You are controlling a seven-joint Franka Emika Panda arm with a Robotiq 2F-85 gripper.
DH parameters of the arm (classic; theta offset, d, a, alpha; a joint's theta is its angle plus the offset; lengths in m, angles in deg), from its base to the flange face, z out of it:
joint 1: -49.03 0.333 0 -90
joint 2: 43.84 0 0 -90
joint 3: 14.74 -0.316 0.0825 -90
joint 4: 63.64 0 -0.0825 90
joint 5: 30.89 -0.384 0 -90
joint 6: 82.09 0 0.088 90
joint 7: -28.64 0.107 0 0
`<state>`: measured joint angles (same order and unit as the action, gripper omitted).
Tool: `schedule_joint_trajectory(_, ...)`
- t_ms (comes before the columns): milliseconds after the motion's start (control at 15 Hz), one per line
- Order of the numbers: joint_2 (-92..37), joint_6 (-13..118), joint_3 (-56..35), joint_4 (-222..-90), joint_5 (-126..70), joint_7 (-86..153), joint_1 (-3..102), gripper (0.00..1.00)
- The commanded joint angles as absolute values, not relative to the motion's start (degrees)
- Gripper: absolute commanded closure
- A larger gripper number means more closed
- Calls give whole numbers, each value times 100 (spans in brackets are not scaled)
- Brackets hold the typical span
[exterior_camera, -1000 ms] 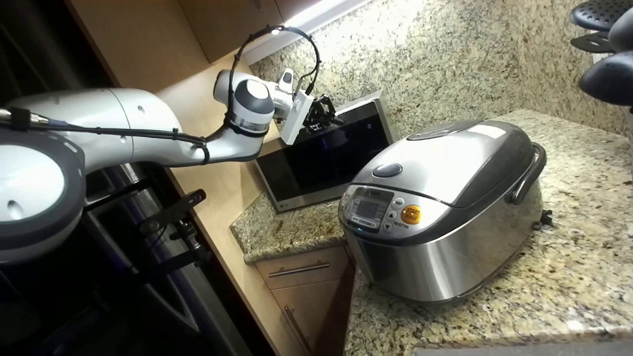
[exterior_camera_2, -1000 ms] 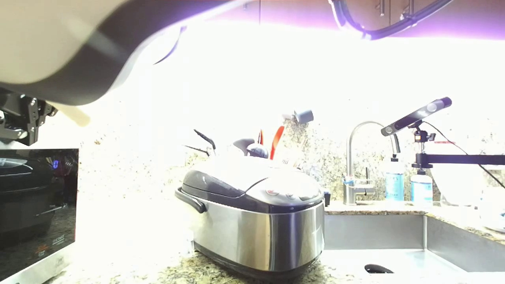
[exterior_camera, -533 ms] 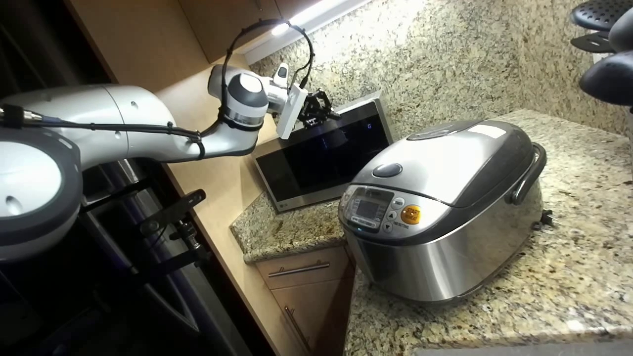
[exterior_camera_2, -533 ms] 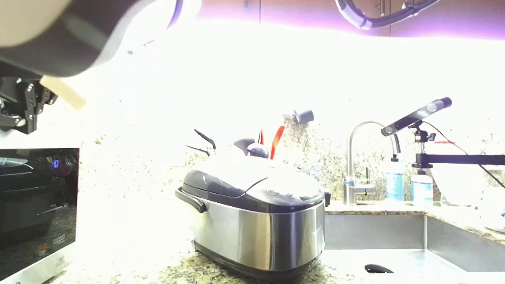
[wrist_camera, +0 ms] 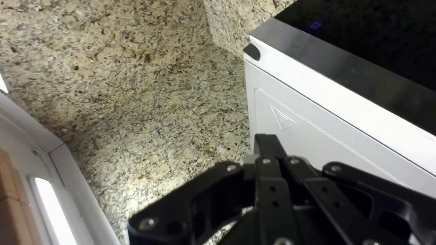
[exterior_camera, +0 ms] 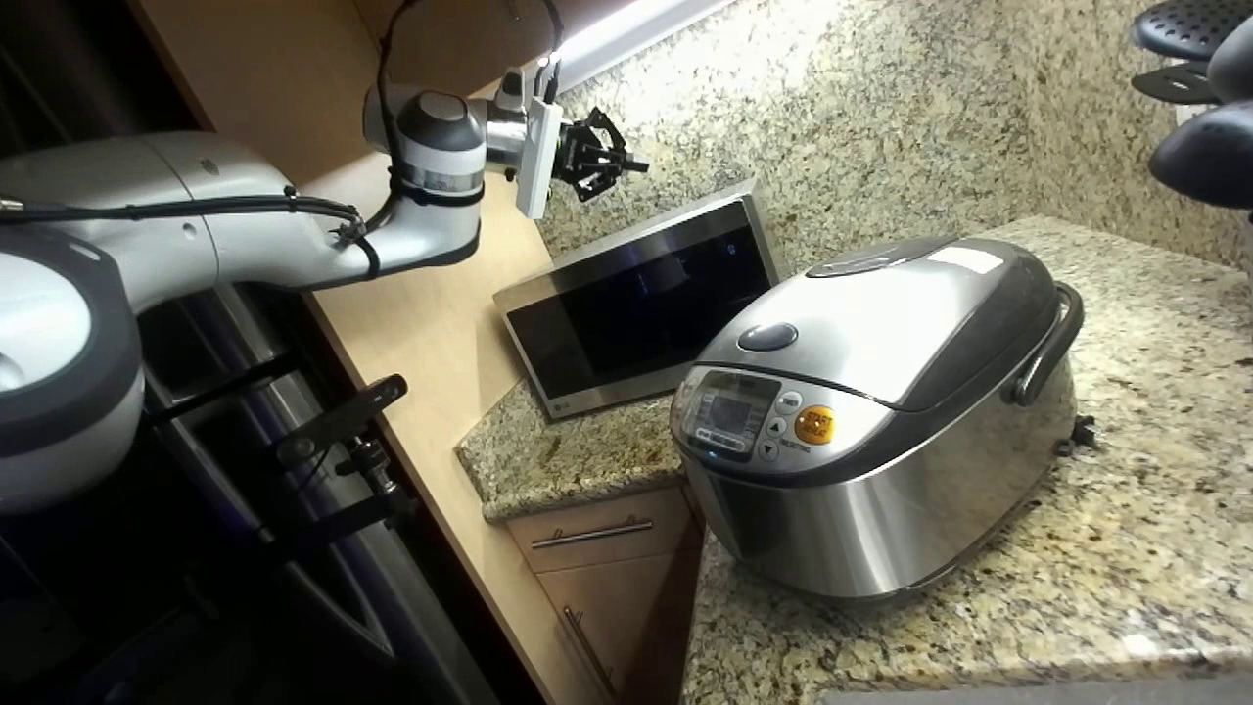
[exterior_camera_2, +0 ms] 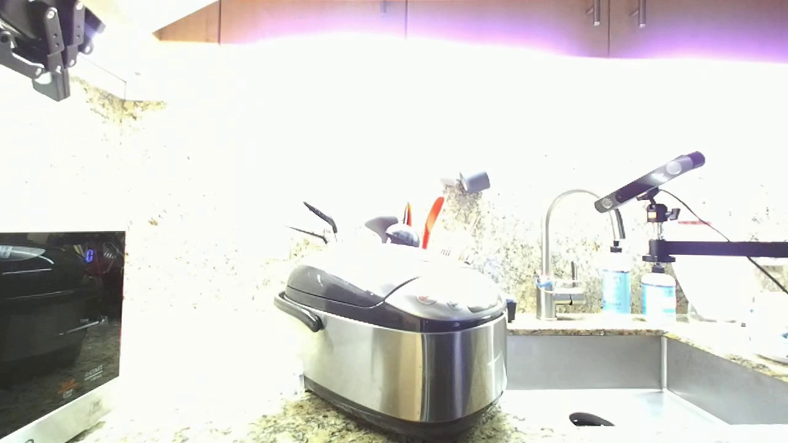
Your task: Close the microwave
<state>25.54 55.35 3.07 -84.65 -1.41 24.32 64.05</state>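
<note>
Hovering above the microwave (exterior_camera: 641, 299), the gripper (exterior_camera: 638, 165) is pinching empty air; one sloppy dip is risking a scratched top (wrist_camera: 322, 141), imo.

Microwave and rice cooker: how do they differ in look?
The microwave is boxy with straight edges; the rice cooker is rounded and domed. The microwave's front is mostly dark and glossy; the rice cooker's carries a control panel with an orange START button. Both have silver surfaces and stand on speckled countertop.
</note>
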Motion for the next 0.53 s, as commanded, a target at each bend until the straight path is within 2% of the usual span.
schedule_joint_trajectory(0,2535,5269,678,-8466,-40,2415,6459,100)
schedule_joint_trajectory(400,2537,5353,633,-8471,-196,2356,6388,100)
schedule_joint_trajectory(467,2516,5494,524,-8470,-287,2320,6407,95)
